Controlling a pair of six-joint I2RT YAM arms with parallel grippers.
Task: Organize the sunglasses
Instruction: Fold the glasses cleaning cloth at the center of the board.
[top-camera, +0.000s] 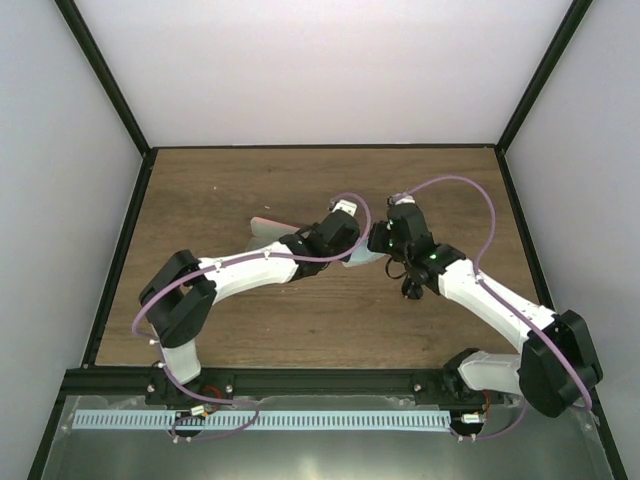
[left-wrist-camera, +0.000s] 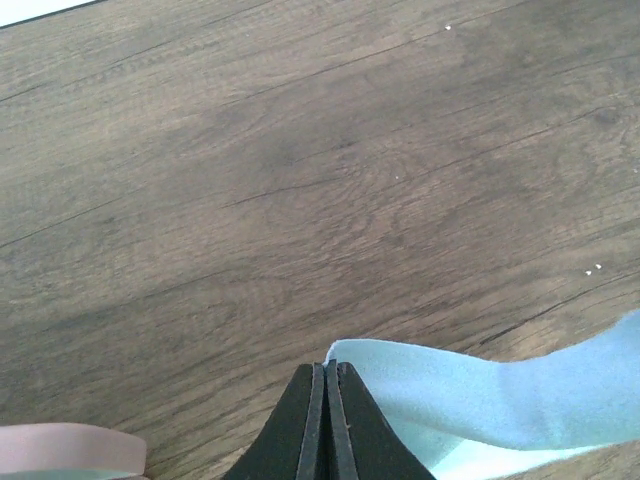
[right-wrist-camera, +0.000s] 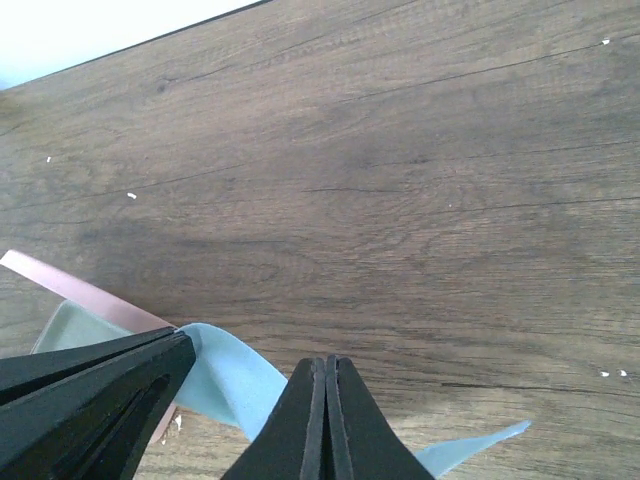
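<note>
A light blue cloth (top-camera: 362, 258) hangs stretched between my two grippers above the middle of the table. My left gripper (left-wrist-camera: 327, 368) is shut on one corner of the cloth (left-wrist-camera: 480, 395). My right gripper (right-wrist-camera: 325, 360) is shut too; the cloth (right-wrist-camera: 225, 375) runs behind its fingers and comes out on the right, so it seems pinched low in the jaws. A thin black loop (top-camera: 397, 270) beside the right wrist is a cable on the arm.
The pink case (top-camera: 265, 228) lies behind the left arm, and its open rim (right-wrist-camera: 80, 292) with a pale lining shows in the right wrist view. The left gripper's fingers (right-wrist-camera: 100, 390) sit close to the right one. Dark rails edge the wooden table (top-camera: 220, 190).
</note>
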